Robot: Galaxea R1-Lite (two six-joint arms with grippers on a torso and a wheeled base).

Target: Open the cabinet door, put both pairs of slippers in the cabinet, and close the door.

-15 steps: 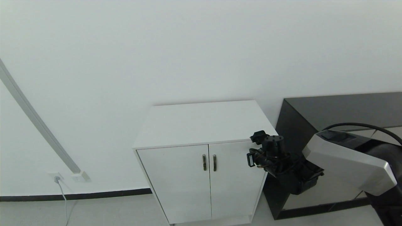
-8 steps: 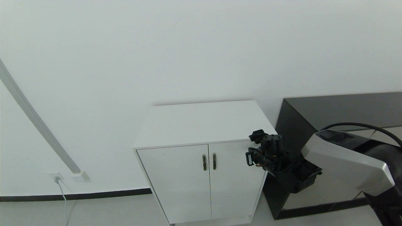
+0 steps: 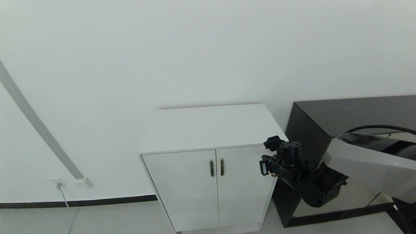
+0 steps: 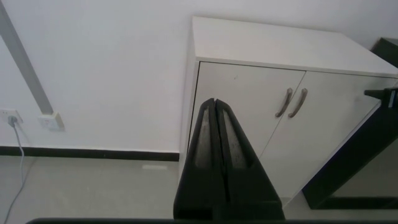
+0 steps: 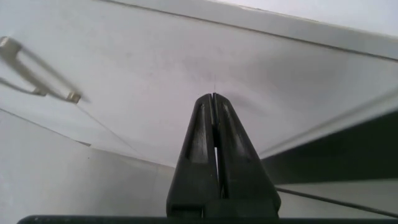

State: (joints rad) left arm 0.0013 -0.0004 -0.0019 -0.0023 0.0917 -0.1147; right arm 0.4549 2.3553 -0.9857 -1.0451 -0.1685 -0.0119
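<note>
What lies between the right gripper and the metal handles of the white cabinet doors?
Only the bare white panel of the right cabinet door, seen in the head view between right gripper and metal handles.

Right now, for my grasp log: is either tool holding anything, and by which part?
Nothing is held; the left tool and right tool are both shut, empty.

Right gripper (image 3: 263, 167) shifted slightly rightward and down, away from door handles (image 3: 216, 167).
</note>
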